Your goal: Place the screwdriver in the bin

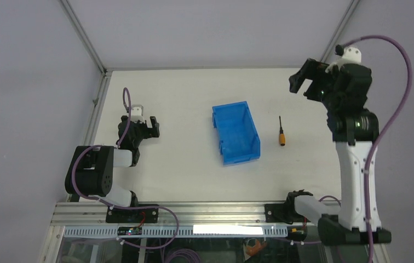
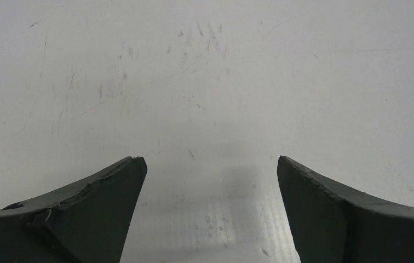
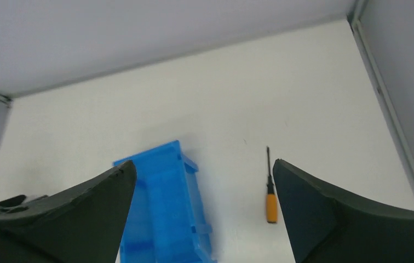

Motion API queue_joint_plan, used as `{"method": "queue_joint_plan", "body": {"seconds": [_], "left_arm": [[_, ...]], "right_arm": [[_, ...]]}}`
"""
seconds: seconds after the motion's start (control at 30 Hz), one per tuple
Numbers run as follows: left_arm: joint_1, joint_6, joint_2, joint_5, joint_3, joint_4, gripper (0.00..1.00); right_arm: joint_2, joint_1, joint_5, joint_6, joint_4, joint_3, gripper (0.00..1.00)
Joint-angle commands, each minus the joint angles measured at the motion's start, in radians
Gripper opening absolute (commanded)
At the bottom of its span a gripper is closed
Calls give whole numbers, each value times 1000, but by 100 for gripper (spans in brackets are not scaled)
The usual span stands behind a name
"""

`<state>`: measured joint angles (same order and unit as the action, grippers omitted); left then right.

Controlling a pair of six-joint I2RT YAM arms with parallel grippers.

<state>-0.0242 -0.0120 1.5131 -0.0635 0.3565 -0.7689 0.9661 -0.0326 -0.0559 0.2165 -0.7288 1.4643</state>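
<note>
The blue bin (image 1: 236, 133) stands in the middle of the white table. The small screwdriver (image 1: 282, 132), orange handle nearest me and black shaft pointing away, lies on the table just right of the bin. My right gripper (image 1: 302, 81) is open and empty, raised high over the far right of the table. Its wrist view looks down on the bin (image 3: 164, 211) and the screwdriver (image 3: 270, 192), between its fingers (image 3: 325, 213). My left gripper (image 1: 145, 127) is open and empty, low over the left of the table; its wrist view shows only bare table between the fingers (image 2: 101, 203).
Metal frame rails (image 1: 98, 104) run along the table's left and far edges, with grey walls behind. A purple cable (image 1: 396, 71) loops off the right arm. The arm bases sit on the near rail (image 1: 194, 211).
</note>
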Motion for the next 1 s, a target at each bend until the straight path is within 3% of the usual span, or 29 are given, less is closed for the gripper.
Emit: {"method": "queue_joint_plan", "body": {"seconds": [0.0,0.17,0.5,0.8,0.87,0.97], "left_arm": [[10,-8,-7,-27,19,-50,99],[10,-8,-7,-28,19,-50,99],[10,-8,-8,-27,19,-50,99],[10,-8,-7,-27,19,-50,99],[10,-8,-7,-27,19,-50,99],[10,-8,-7,-27,19,-50,99]], "right_arm": [[347,-1,187,-74,-408,207,99],[628,21,214,-80,-469,193,98],[902,30,133,-98,-230,-72,83],[1041,30,181,-138,-121,-114,57],[1049,30,195,-148,-118,-106,46],[1044,30,189,-169,-140,-88,21]]}}
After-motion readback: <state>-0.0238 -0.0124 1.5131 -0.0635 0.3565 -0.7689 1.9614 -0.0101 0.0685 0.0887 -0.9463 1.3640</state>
